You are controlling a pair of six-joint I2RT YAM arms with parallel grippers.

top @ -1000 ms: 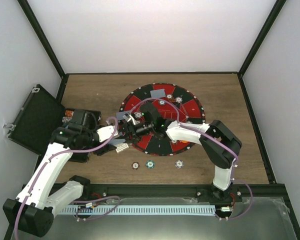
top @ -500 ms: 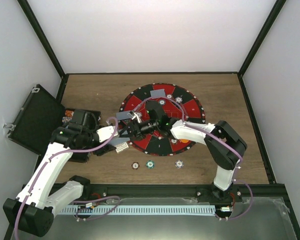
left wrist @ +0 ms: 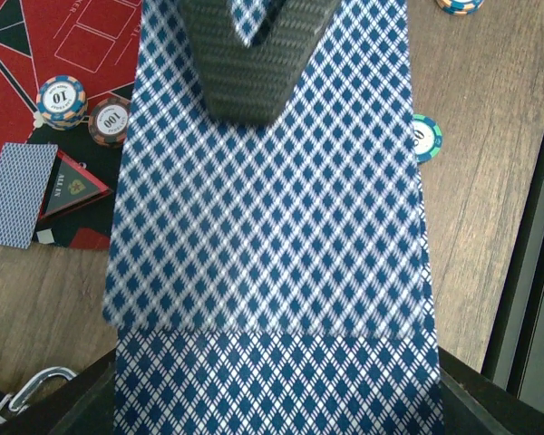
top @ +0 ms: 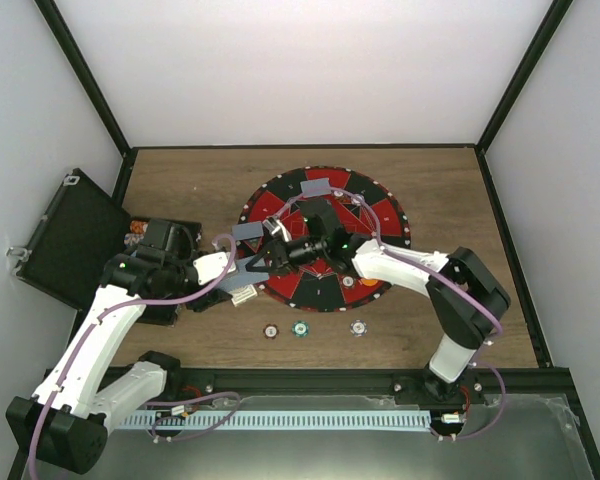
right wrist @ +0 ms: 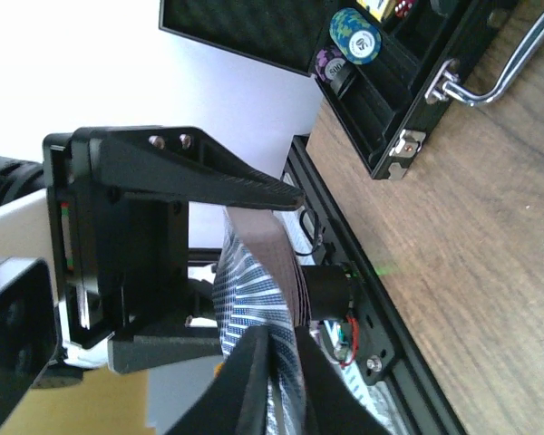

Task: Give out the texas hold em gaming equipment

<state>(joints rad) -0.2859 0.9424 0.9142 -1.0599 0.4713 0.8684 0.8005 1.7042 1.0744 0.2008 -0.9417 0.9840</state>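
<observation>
Where the left tool (top: 224,284) is pressed together on a stack of blue-and-white diamond-backed playing cards (left wrist: 272,236), holding it above the 9 o'clock rim of the round red-and-black felt mat (top: 385,215), the right tool (right wrist: 276,353) meets it from 3 o'clock, its dark fingers pinching the stack's free edge; how many cards lie between them cannot be told. A single card (left wrist: 18,195) of the same pattern lies flat at the mat's edge; three round striped-rim poker chips (top: 299,327) rest on the brown wooden surface (top: 180,180) at the mat's 6 o'clock; the open black hinged case (top: 70,235) stands at 9 o'clock.

Likely hazards: a pinch taking several cards would deal more than one; a pull against the left tool's firm clamp could bend the card or drag the whole stack loose, scattering it; a shallow edge grip could slip.
</observation>
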